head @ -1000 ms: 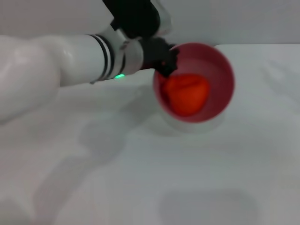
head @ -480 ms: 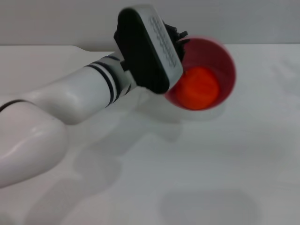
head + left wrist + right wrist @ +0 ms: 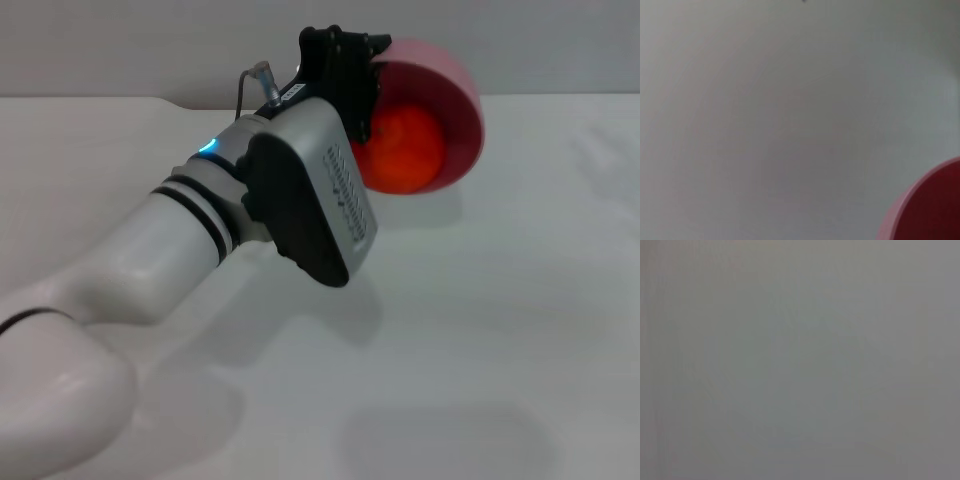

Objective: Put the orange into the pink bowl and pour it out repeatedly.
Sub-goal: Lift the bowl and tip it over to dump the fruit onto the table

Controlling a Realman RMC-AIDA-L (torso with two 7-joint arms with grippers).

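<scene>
The left gripper (image 3: 352, 82) is seen in the head view at the far side of the white table (image 3: 480, 330), raised above the surface. Its black fingers are clamped on the near-left rim of the pink bowl (image 3: 462, 110), which is held off the table and tipped steeply on its side, with the opening turned toward the camera and slightly downward. The bowl is round, deep and glossy, with a thin rim and a smooth, plain pink inside; its outer wall shows as a paler pink band along the upper and right edge.

The orange (image 3: 405, 148) is lying inside the tilted bowl, resting against the lower inner wall just beside the gripper's fingers. It is a bright red-orange, roughly round fruit with a slightly uneven outline, filling a good share of the bowl's opening. No stem detail can be made out. Part of its left side is hidden behind the gripper.

The left arm, white with black rings and a grey and black wrist housing (image 3: 310, 205), is stretched diagonally from the lower left toward the bowl; a small blue light is lit near the wrist.

In the left wrist view only a curved portion of the pink bowl's rim (image 3: 925, 210) is shown in one corner against the plain table surface.

The right gripper is not seen in any view; the right wrist view shows only a featureless grey surface.
</scene>
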